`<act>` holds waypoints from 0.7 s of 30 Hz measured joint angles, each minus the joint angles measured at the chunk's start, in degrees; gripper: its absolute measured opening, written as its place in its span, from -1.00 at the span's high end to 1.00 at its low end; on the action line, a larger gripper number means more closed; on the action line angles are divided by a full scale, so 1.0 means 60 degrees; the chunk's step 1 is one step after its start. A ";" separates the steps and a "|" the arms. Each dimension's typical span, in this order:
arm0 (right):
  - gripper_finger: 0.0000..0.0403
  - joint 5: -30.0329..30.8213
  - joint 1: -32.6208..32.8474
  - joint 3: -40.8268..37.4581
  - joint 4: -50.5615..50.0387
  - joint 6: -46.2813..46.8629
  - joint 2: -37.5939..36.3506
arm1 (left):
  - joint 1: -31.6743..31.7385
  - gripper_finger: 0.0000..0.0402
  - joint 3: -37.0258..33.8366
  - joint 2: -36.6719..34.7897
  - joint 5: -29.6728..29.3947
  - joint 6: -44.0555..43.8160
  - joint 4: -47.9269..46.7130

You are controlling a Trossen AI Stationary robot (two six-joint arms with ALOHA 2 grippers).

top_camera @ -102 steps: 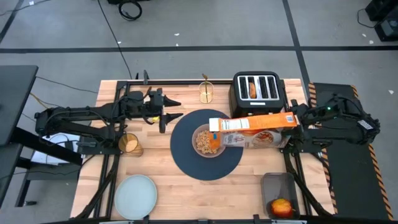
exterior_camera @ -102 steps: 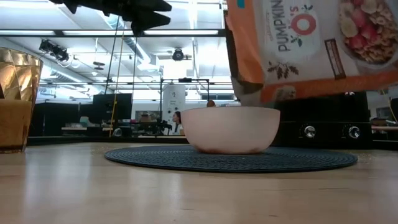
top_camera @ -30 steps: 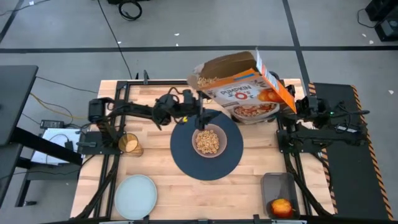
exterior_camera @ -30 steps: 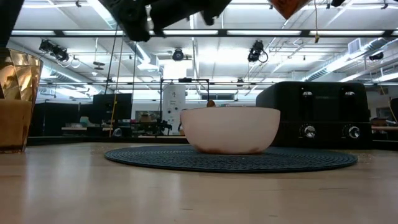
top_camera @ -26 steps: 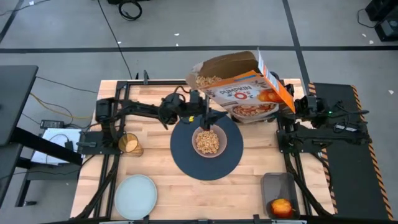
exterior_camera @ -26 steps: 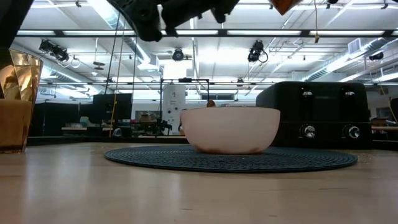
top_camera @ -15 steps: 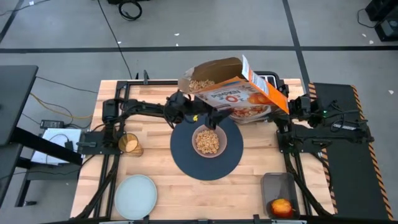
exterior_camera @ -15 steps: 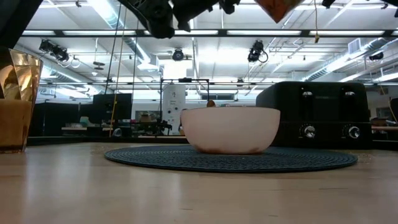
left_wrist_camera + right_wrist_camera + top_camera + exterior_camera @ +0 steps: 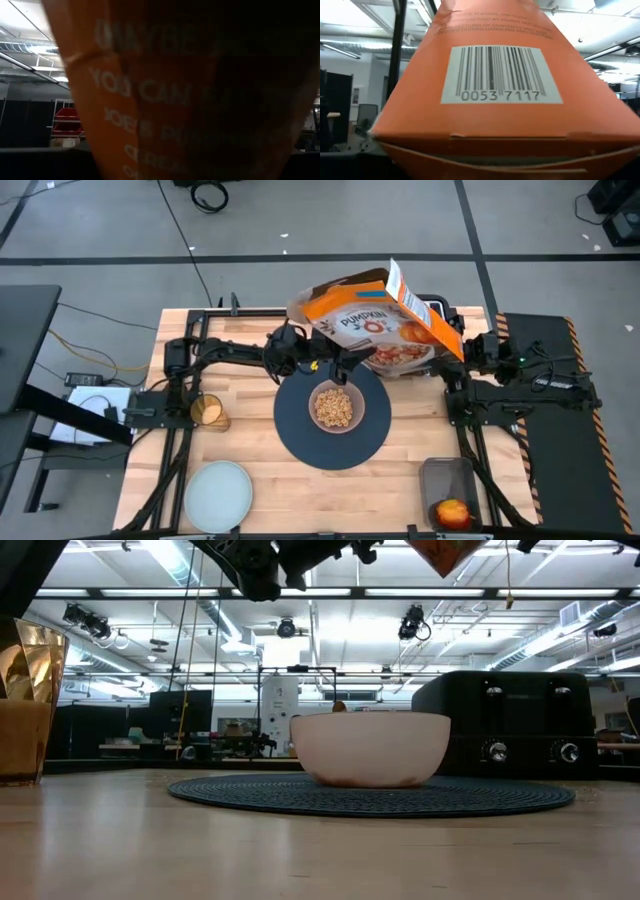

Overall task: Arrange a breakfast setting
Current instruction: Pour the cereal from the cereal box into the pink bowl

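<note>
An orange cereal box (image 9: 375, 325) hangs tilted over the far side of the dark-blue placemat (image 9: 300, 442), its open top toward the table's left. My right gripper (image 9: 470, 350) is shut on its barcode end (image 9: 495, 75). My left gripper (image 9: 348, 365) is up against the box's underside (image 9: 175, 100), which fills the left wrist view. A tan bowl (image 9: 334, 406) of cereal stands on the placemat. The amber cup (image 9: 210, 412) stands at the left, the pale-blue plate (image 9: 218, 495) at the near left, and the red apple (image 9: 452, 513) lies in a dark tray. My right gripper holds the cereal box by its bottom end (image 9: 452, 342), coming from the table's right side and slanting upward. The box itself hides the fingers in the wrist view. The box is lifted clear of the table, tilted, with its open top out to the left.
The black toaster (image 9: 520, 725) stands at the far edge behind the placemat, mostly under the box in the high view. The dark tray (image 9: 447, 478) sits at the near right corner. Bare wood lies between the plate and the tray.
My left gripper has moved toward the table's right edge and up, coming in under the box. The box has shifted a little toward the left and rolled, so that its printed front now faces up instead of its narrow orange side.
</note>
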 joint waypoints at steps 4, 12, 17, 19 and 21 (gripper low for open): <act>-0.78 0.0234 -0.0004 0.0000 -0.0006 0.0033 -0.0056 | 0.0149 -0.15 -0.0002 -0.0265 0.0014 0.0124 -0.0705; -0.95 0.0542 -0.0007 0.0000 -0.0056 -0.0384 -0.0368 | 0.0304 -0.14 -0.0005 -0.1636 0.0015 0.1048 -0.3459; -0.95 0.0770 -0.0004 0.0031 -0.0075 -0.0571 -0.0753 | 0.0408 -0.14 -0.0005 -0.3020 -0.0439 0.1940 -0.6325; -0.95 0.0791 -0.0002 0.0055 -0.0071 -0.0620 -0.0919 | 0.0456 -0.14 -0.0009 -0.3721 -0.1000 0.2402 -0.7499; -0.95 0.0817 -0.0002 0.0055 -0.0093 -0.0686 -0.1080 | 0.0461 -0.13 -0.0006 -0.4452 -0.1688 0.2869 -0.8467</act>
